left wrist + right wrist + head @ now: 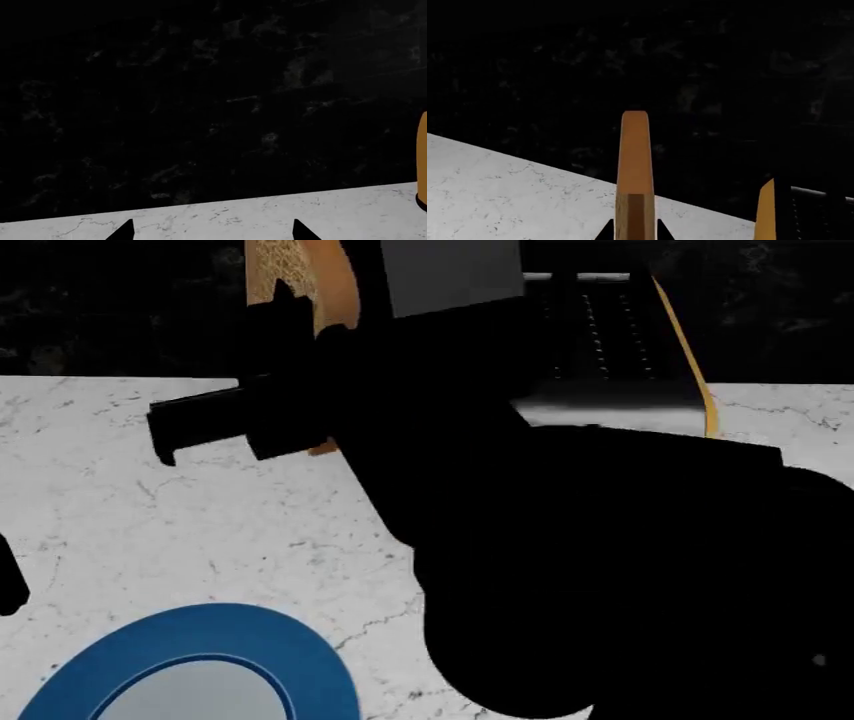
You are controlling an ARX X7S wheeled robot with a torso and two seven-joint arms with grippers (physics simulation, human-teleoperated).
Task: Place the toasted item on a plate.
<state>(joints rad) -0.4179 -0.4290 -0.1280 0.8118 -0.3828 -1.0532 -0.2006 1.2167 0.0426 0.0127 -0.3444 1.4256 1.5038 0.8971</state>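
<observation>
Right wrist view: right hand (634,231) clamps toasted item (634,170) edge-on, tan crust | left hand (212,231) fingers apart

flat, even simulator lighting with no visible source: the white marble counter (160,500) renders bright and glare-free out to its far edge, while the black marbled wall (200,100) behind it stays very dim, its veins barely legible. the right arm (601,540) reads in the head view as a nearly featureless black silhouette, casting no distinct shadow on the counter. all three views are sharp, without motion blur or edge distortion; the toasted item (634,175) shows smooth, unshaded crust colour.
</observation>
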